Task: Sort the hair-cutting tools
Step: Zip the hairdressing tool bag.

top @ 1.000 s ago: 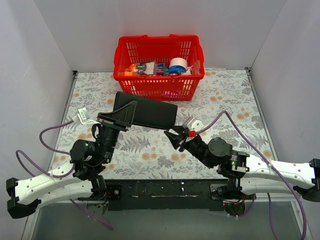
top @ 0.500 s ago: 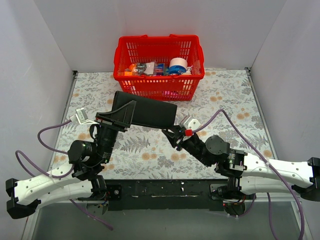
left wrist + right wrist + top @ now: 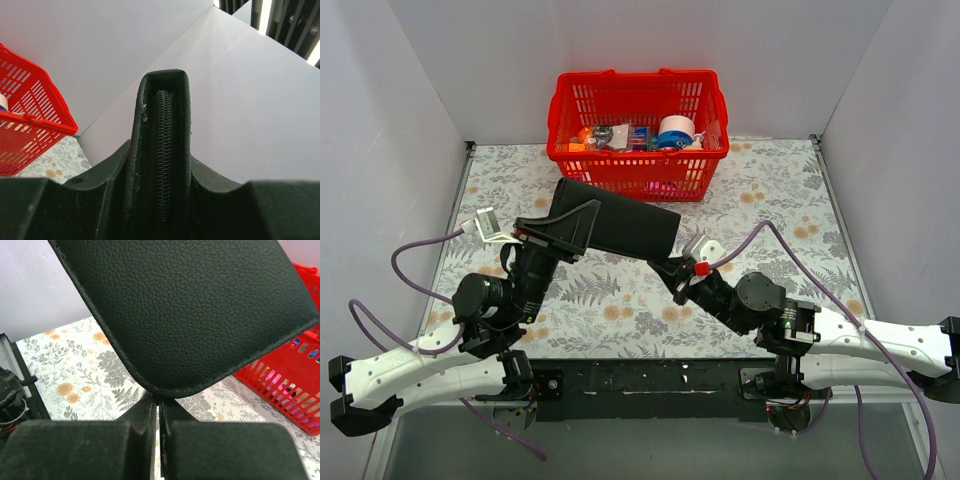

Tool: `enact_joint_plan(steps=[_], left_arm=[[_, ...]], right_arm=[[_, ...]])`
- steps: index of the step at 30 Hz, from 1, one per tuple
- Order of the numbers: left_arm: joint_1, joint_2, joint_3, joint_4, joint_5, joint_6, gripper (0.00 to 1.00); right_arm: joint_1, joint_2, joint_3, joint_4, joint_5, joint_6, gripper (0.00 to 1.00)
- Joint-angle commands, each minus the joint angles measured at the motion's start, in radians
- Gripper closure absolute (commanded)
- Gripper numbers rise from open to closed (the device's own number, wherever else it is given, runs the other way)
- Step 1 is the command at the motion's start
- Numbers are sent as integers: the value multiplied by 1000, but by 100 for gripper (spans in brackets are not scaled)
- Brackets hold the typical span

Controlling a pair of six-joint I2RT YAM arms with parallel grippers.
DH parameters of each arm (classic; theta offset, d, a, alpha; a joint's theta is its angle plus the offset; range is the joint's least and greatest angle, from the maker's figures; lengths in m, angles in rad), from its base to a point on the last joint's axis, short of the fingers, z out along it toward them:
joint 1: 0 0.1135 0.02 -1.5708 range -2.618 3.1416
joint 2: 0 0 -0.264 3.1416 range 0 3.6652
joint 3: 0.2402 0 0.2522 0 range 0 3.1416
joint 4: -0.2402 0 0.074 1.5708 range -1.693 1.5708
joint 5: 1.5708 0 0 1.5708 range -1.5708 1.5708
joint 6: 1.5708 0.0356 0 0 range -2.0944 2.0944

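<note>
Top external: red basket (image 3: 620, 172) holds clutter (image 3: 638, 135); left hand (image 3: 568, 224) grasping pouch (image 3: 628, 226); right hand (image 3: 672, 270) clenched

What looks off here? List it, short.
The pouch hangs tilted above the table, pinched at its left end by the left gripper and at its near right corner by the right gripper. No scissors or comb show in any view. The basket stands upright, with nothing spilled.
</note>
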Motion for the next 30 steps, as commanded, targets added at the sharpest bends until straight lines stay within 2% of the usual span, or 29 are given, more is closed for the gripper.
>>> enact_joint_plan(steps=[1,9,14,22,26,30], left_arm=[[-2,-5,102,-110,101,32,100],[-4,15,323,-398,207,32,100],[-4,52,441,-559,266,3,100],[-4,151,611,-828,353,-51,100],[-2,196,633,-906,379,-69,100],[-2,205,619,-952,408,-94,100]], right_arm=[[2,-29,58,-23,-30,-10,99],[2,-29,94,-304,-112,-56,99],[2,-37,95,-437,-111,-73,99],[2,-69,109,-552,-93,-85,99],[4,-83,115,-592,-50,-89,99],[2,-98,109,-592,62,-90,99]])
